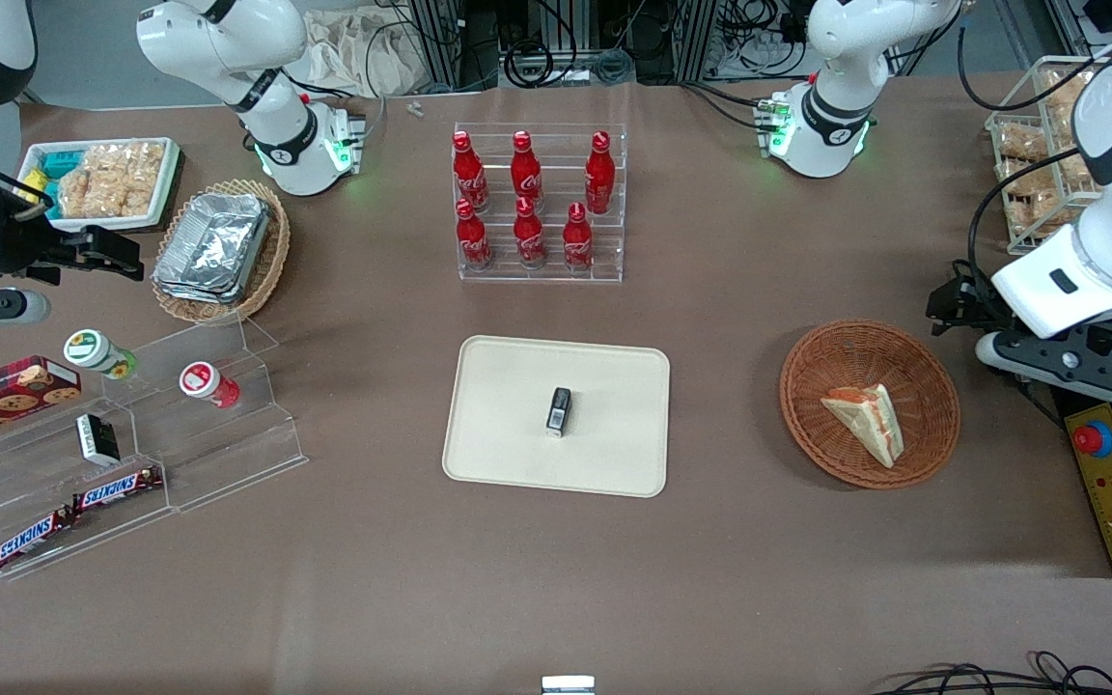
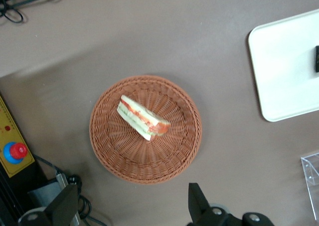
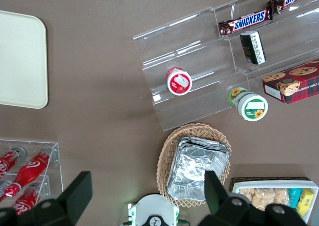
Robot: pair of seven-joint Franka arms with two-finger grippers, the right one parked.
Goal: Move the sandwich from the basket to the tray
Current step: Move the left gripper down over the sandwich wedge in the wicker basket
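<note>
The sandwich [image 1: 867, 421] is seen lying in the basket [image 1: 812, 425], well apart from the tray [image 1: 498, 454]. The hand [image 2: 130, 208] is held released above the basket's edge, grasping nothing.

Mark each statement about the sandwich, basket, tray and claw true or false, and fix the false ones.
1. The sandwich lies in the basket. True.
2. The tray is bare. False: a small dark packet lies on it.
3. The claw grips the sandwich. False: it hangs open above the basket, holding nothing.
4. The basket sits toward the working arm's end from the tray. True.
5. The bottle rack holds six red bottles. True.
</note>
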